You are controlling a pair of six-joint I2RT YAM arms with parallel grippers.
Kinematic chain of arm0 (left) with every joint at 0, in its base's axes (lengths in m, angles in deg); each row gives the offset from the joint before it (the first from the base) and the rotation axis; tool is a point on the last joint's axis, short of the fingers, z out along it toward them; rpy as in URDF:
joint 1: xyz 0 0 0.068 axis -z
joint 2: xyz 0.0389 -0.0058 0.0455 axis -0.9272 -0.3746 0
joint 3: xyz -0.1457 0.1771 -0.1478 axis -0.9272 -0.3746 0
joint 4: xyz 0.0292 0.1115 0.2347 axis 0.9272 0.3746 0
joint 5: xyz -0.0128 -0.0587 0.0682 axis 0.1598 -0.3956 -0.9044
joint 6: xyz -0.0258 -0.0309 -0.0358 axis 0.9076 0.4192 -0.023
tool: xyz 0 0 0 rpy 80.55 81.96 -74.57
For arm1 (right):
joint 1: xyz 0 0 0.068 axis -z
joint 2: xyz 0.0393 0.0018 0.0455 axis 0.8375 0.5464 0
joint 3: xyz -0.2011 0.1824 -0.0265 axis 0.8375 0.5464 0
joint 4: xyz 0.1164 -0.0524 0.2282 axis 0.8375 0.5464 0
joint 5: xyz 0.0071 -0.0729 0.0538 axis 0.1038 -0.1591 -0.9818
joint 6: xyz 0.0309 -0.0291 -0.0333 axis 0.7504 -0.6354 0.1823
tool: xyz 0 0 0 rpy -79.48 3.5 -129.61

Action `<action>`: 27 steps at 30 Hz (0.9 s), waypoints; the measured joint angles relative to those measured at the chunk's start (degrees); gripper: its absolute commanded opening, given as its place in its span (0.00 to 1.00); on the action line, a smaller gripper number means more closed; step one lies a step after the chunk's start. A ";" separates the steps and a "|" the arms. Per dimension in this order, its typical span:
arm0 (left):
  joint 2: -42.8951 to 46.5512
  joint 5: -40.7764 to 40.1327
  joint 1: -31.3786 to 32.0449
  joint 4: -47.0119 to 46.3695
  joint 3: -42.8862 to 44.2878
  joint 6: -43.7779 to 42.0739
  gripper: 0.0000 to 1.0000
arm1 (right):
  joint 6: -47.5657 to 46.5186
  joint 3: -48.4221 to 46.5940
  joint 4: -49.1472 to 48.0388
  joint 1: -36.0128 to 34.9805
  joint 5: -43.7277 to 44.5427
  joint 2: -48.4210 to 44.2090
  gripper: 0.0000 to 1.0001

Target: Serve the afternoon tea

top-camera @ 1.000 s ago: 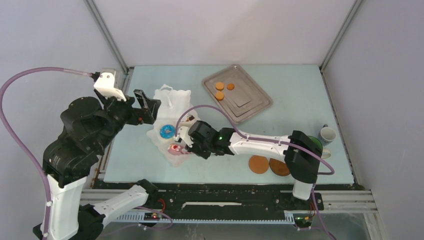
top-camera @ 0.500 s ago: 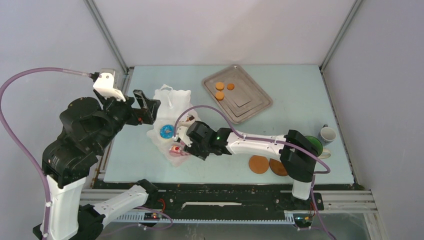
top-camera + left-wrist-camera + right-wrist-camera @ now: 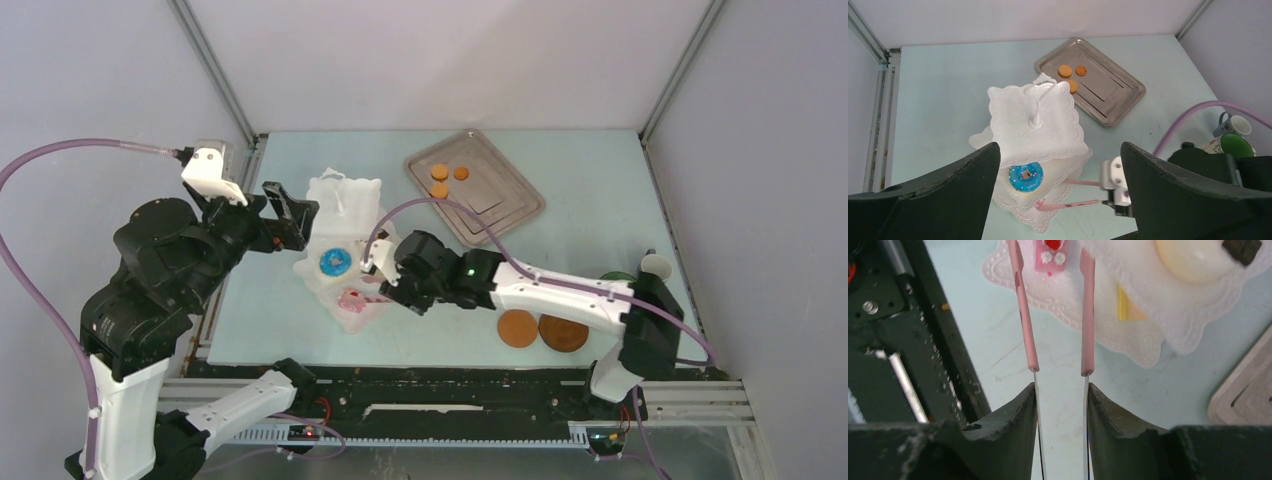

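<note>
The white three-tier stand (image 3: 340,205) stands left of centre and shows from above in the left wrist view (image 3: 1033,117). A blue doughnut (image 3: 333,262) lies on its middle tier (image 3: 1026,177). A pink cake slice (image 3: 352,298) lies on the bottom tier (image 3: 1050,254). My right gripper (image 3: 387,280) is shut on the pink tongs (image 3: 1020,305). The tong arms are spread, one on each side of the slice. My left gripper (image 3: 288,215) is open and empty, high above the stand (image 3: 1059,150). Three orange biscuits (image 3: 440,180) lie on the silver tray (image 3: 500,210).
Two brown coasters (image 3: 518,328) lie near the front edge on the right. The green-lined mug (image 3: 1233,146) and small white cup (image 3: 655,265) stand at the right edge, partly behind my right arm. A yellow piece (image 3: 1122,305) lies under the stand's middle tier.
My right arm has drawn back to the right, away from the stand. The pink cake slice stays on the bottom tier. The left arm has barely moved.
</note>
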 measured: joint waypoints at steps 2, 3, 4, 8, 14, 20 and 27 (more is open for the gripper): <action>0.00 0.00 0.00 0.00 0.00 0.00 0.98 | 0.26 1.55 1.44 -0.02 -0.81 -3.39 0.40; 0.00 0.00 0.02 0.00 -0.02 0.00 0.98 | 0.39 2.73 1.99 -0.07 -0.94 -4.98 0.40; 0.00 -0.02 0.02 -0.02 -0.07 0.00 0.98 | 0.50 4.11 2.56 -0.07 -1.05 -6.54 0.39; 0.11 0.00 0.02 -0.15 -0.50 0.00 0.98 | 1.44 9.84 5.86 -0.11 -1.07 -11.82 0.38; 0.07 0.00 0.02 -0.37 -0.90 -0.02 0.98 | 5.46 17.42 9.97 0.87 1.46 -17.84 0.36; 0.09 0.00 0.02 -0.37 -0.90 0.00 0.98 | 10.19 22.10 12.48 9.94 5.18 -25.20 0.36; 0.11 0.02 0.02 -0.39 -0.90 0.00 0.98 | 12.79 21.68 8.24 25.46 6.32 -28.15 0.37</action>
